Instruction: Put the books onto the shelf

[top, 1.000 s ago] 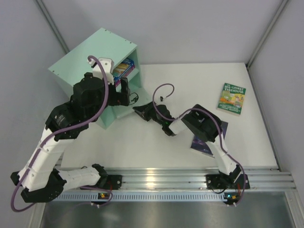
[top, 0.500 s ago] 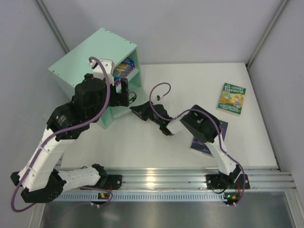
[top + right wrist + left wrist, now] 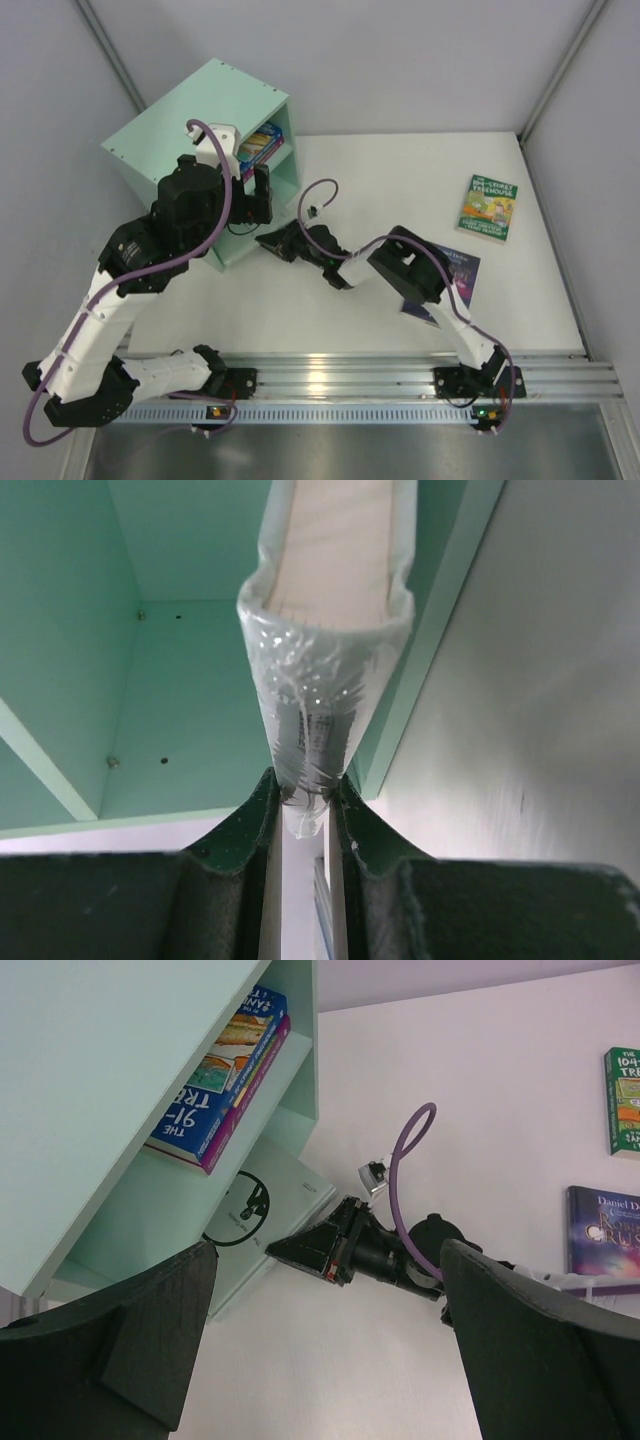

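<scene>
The mint-green shelf [image 3: 190, 120] stands at the back left, lying open toward the right. Two books, a blue-yellow one [image 3: 225, 1060] over a magenta one [image 3: 245, 1090], lie in its upper compartment. My right gripper [image 3: 268, 241] is shut on the edge of a pale, plastic-wrapped book [image 3: 325, 650] with a black ring on its cover [image 3: 262, 1200]; that book reaches into the lower compartment. My left gripper [image 3: 252, 198] hangs open just in front of the shelf [image 3: 120, 1050], holding nothing. A green book [image 3: 490, 207] and a dark purple book [image 3: 458, 272] lie on the table at the right.
The white table [image 3: 400, 170] is walled by grey panels behind and at both sides. The right arm [image 3: 405, 268] stretches low across the middle, partly over the purple book. Its purple cable [image 3: 315, 195] loops upward. An aluminium rail [image 3: 350, 375] runs along the near edge.
My right arm has slid left toward the shelf, carrying the pale book deeper into the lower compartment. The left arm has stayed where it was, open.
</scene>
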